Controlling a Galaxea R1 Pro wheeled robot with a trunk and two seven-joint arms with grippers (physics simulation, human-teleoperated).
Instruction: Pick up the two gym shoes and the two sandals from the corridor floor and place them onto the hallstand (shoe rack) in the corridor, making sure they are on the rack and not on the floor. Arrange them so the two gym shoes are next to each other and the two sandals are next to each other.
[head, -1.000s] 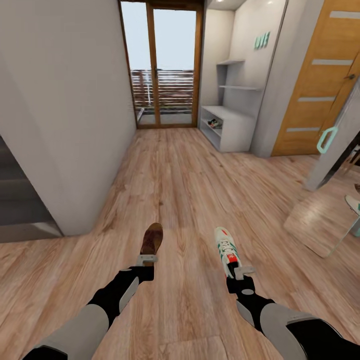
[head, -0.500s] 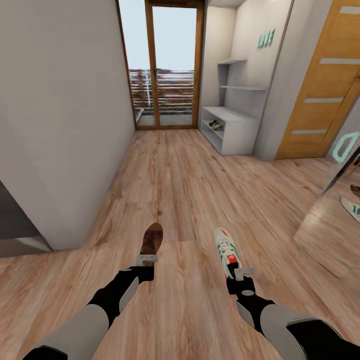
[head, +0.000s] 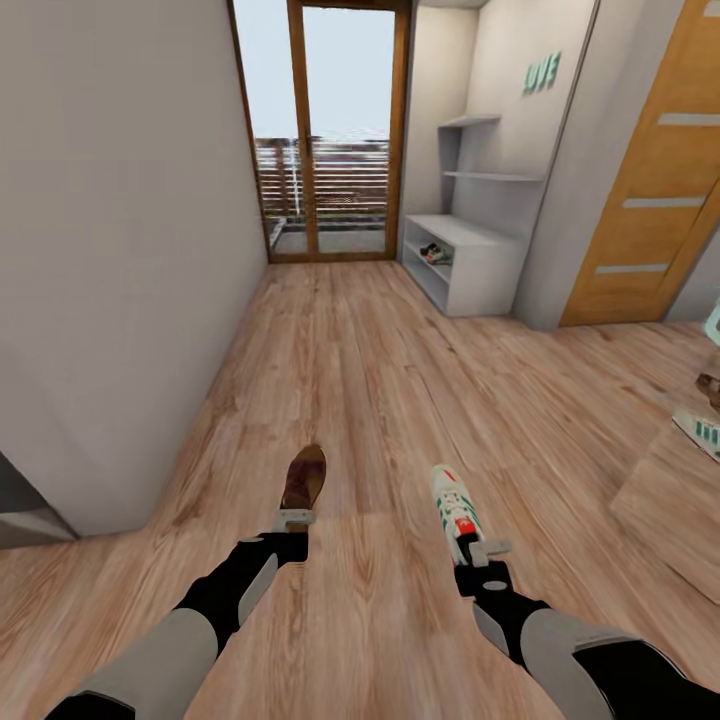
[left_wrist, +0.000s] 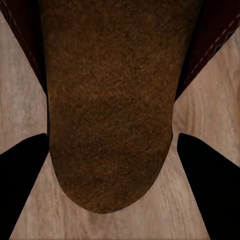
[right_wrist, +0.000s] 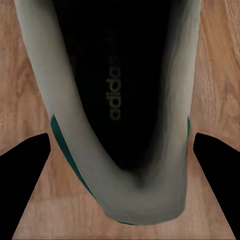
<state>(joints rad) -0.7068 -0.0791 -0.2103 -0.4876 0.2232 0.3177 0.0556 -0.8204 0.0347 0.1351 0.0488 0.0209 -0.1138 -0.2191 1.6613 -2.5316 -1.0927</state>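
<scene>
My left gripper (head: 294, 520) is shut on the heel end of a dark brown sandal (head: 304, 477), held out in front of me above the corridor floor (head: 380, 380). Its suede-like footbed (left_wrist: 110, 110) sits between the dark fingers (left_wrist: 20, 190) in the left wrist view. My right gripper (head: 478, 550) is shut on the heel of a white gym shoe (head: 452, 497) with green stripes and a red tongue patch. The shoe's heel opening (right_wrist: 120, 100) lies between that gripper's fingers (right_wrist: 220, 185). The pale hallstand (head: 475, 262) stands far ahead on the right, with a small shoe (head: 433, 253) on its lower shelf.
A grey wall (head: 110, 250) runs close along my left. A glass balcony door (head: 325, 130) closes the corridor's far end. An orange wooden door (head: 650, 180) is on the right. At the right edge, a white-and-green shoe shape (head: 700, 430) shows on a mirror-like panel.
The whole view has shifted as I roll forward and turn slightly: the left wall corner and the right mirror panel slide outward. Both arms and the held shoes keep their places.
</scene>
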